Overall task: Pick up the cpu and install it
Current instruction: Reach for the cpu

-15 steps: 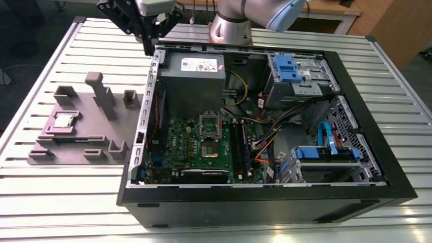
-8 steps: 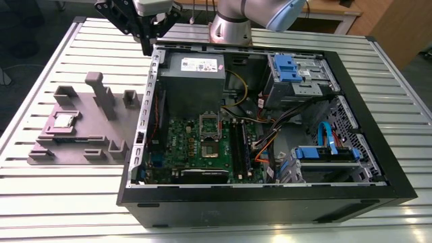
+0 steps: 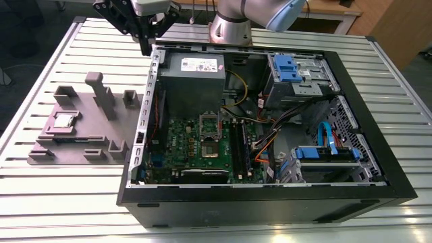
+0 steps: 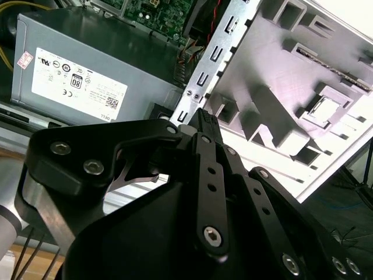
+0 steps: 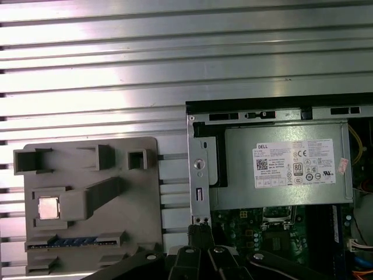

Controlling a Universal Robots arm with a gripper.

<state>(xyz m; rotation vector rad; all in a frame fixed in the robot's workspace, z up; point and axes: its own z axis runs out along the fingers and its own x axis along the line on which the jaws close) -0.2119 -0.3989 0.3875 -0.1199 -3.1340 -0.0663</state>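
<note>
Table (image 3: 81, 197): slotted aluminium top, silver. Directly on it:
1. Black PC case (image 3: 270, 202), lying on its side, open.
2. Grey plastic fixture plate (image 3: 81, 109), flat, just beside case, on the exterior view's left.
3. Robot arm base (image 3: 229, 30), beyond case's PSU end.

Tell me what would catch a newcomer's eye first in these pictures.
The open black computer tower case lying on its side on the slatted metal table dominates, its green motherboard exposed. On the exterior view's left, the small shiny silver square cpu sits in a grey plastic fixture. The black gripper hangs over the case's far corner, shut and empty.
</note>
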